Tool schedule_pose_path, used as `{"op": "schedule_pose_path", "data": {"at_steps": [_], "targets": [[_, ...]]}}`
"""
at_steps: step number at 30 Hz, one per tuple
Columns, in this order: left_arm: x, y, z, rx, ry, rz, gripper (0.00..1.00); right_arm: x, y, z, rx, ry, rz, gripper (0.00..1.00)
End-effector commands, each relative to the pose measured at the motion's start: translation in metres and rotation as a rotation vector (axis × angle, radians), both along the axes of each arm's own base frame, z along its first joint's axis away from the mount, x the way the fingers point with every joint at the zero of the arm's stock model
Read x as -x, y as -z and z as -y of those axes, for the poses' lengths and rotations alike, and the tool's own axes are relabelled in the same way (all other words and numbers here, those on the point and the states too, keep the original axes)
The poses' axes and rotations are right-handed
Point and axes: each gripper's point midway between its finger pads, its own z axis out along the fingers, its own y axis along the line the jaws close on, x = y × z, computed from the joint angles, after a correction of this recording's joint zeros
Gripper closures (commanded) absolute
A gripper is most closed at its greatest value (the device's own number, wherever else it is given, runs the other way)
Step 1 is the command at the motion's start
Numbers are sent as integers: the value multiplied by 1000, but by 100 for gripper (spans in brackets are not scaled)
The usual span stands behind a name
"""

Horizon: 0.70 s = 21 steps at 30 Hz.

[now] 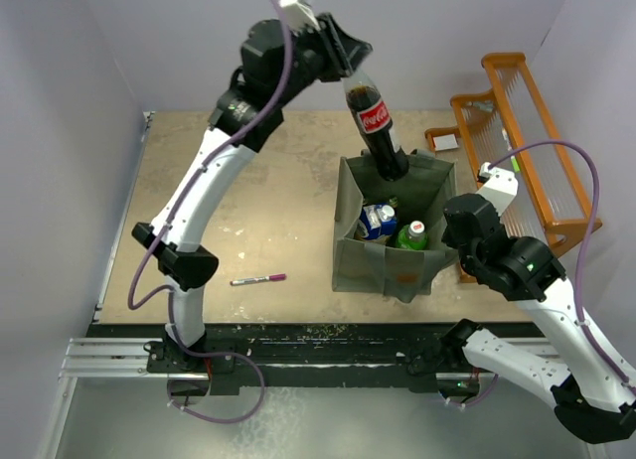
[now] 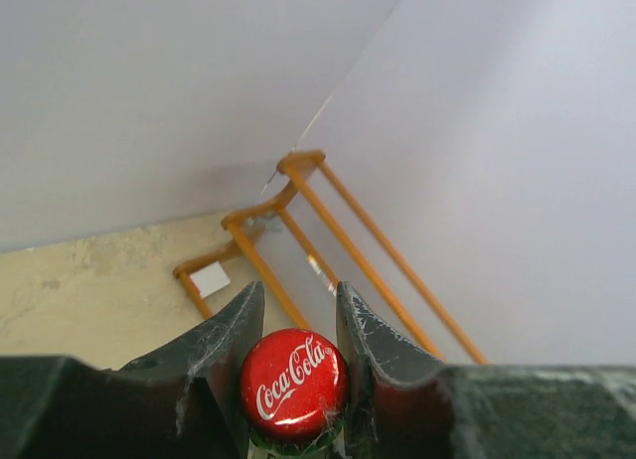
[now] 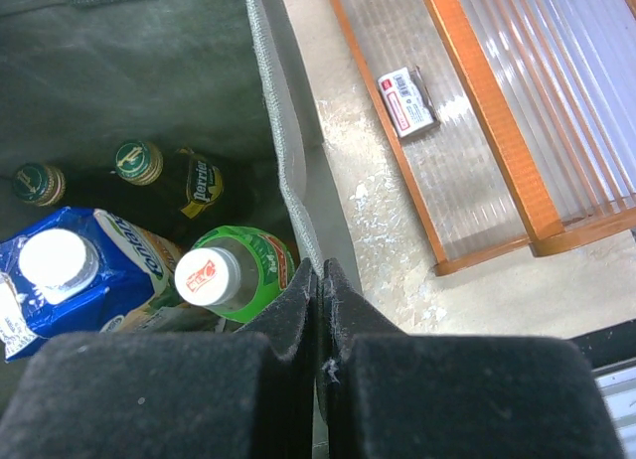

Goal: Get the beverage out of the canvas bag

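My left gripper (image 1: 343,62) is shut on the red cap (image 2: 293,383) of a Coca-Cola bottle (image 1: 378,126). The bottle hangs tilted above the grey-green canvas bag (image 1: 383,270), its base at the bag's far rim. My right gripper (image 3: 321,277) is shut on the bag's right rim (image 3: 283,171), pinching the fabric; it also shows in the top view (image 1: 467,230). Inside the bag stand a green bottle with a white cap (image 3: 234,275), a blue carton (image 3: 75,265) and two dark Perrier bottles (image 3: 164,171).
An orange wooden rack (image 1: 522,141) stands right of the bag, with a small box (image 3: 407,101) on it. A pink pen (image 1: 258,278) lies on the tabletop left of the bag. Grey walls close in on the left, back and right.
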Motion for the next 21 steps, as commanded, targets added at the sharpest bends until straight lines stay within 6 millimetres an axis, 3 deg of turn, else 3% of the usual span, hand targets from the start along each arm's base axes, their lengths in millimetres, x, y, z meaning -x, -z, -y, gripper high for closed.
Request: {"op": "schedule_pose_path", "data": {"at_steps": [1,5,12,21], "targets": [[98,-203,-106,508,42,331,100,-7,-5,-1,-16,21,34,100],[91,-211,-142,507,-36,356,100,-8,-5,-4,-17,13,31,100],[63,-200,-199,443,-184,343,100,-8,-6,-4,-12,6,29,100],[20,-158,-243,278,-358,280,100,-6,-4,-2,-6,2,29,100]]}}
